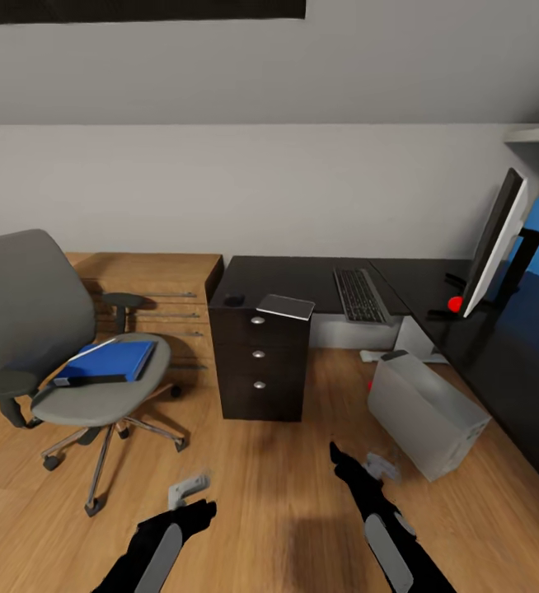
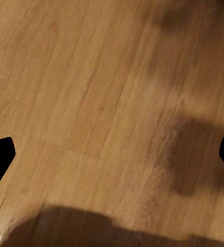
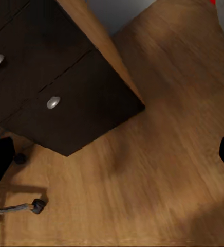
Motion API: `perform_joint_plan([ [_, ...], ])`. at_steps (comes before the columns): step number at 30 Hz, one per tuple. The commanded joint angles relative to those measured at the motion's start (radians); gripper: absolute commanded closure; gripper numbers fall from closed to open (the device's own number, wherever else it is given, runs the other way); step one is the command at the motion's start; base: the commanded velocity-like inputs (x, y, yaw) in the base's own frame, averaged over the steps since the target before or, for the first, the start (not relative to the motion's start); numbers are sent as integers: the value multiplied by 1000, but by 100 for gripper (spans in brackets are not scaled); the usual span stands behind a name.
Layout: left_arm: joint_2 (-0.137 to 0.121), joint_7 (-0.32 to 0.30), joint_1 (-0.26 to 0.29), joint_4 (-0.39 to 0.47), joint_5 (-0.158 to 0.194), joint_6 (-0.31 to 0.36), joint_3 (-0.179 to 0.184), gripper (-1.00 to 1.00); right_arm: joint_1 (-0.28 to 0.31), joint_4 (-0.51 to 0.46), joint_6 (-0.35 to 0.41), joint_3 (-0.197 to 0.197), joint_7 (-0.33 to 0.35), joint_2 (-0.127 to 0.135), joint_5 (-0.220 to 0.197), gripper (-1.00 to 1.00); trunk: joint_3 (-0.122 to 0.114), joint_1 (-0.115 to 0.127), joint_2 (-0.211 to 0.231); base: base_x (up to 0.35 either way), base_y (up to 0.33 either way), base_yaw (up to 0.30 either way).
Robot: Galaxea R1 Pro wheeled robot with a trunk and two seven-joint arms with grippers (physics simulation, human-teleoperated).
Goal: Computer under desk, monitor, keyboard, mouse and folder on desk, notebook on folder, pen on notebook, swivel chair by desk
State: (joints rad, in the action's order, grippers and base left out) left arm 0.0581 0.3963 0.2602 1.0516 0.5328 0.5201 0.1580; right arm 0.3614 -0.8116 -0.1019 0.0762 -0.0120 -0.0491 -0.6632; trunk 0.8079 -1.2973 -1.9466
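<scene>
The grey swivel chair (image 1: 30, 329) stands at the left with the blue folder (image 1: 109, 360) on its seat. A thin pale line crosses the folder; I cannot tell whether it is the pen. On the black desk (image 1: 302, 276) lie the mouse (image 1: 235, 300), a thin notebook (image 1: 286, 306) and the keyboard (image 1: 360, 295). The monitor (image 1: 494, 240) stands on the desk's right wing. The grey computer (image 1: 426, 412) sits on the floor beside the desk. My left gripper (image 1: 191, 494) (image 2: 112, 154) and right gripper (image 1: 358, 461) (image 3: 112, 159) hang open and empty above the floor.
The desk's dark drawer unit (image 1: 260, 362) (image 3: 55, 98) stands straight ahead, close to my right gripper. A low light-wood counter (image 1: 150, 276) sits behind the chair. A small red round thing (image 1: 455, 304) rests by the monitor's foot. Chair wheels (image 3: 37, 206) are near.
</scene>
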Motion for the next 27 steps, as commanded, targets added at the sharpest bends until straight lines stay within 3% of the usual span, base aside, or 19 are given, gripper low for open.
perform_joint_plan([
  [1, -1, 12, -4, -10, 11, -20, 2, -100, -5, 15, -14, 3, -1, 1, 23, -100, -2, 4, 7, 0, 0, 0],
  [8, -4, 17, -68, -53, 11, -155, 3, -100, -22, 169, -132, 4, -3, 1, 264, -100, -24, 31, 56, 0, 0, 0],
  [12, -11, 17, -118, -63, 12, -192, 3, -100, -25, 319, -257, 3, -5, -1, 369, -100, -37, 46, 84, 0, 0, 0],
  [22, -40, 15, -161, -156, 12, -215, 2, -100, -27, 521, -449, 2, 1, -1, 419, -100, -68, 85, 154, 0, 0, 0],
  [27, -52, 14, -164, -200, 11, -218, 2, -100, -27, 582, -480, 3, 3, -3, 423, -100, -84, 104, 189, 0, 0, 0],
])
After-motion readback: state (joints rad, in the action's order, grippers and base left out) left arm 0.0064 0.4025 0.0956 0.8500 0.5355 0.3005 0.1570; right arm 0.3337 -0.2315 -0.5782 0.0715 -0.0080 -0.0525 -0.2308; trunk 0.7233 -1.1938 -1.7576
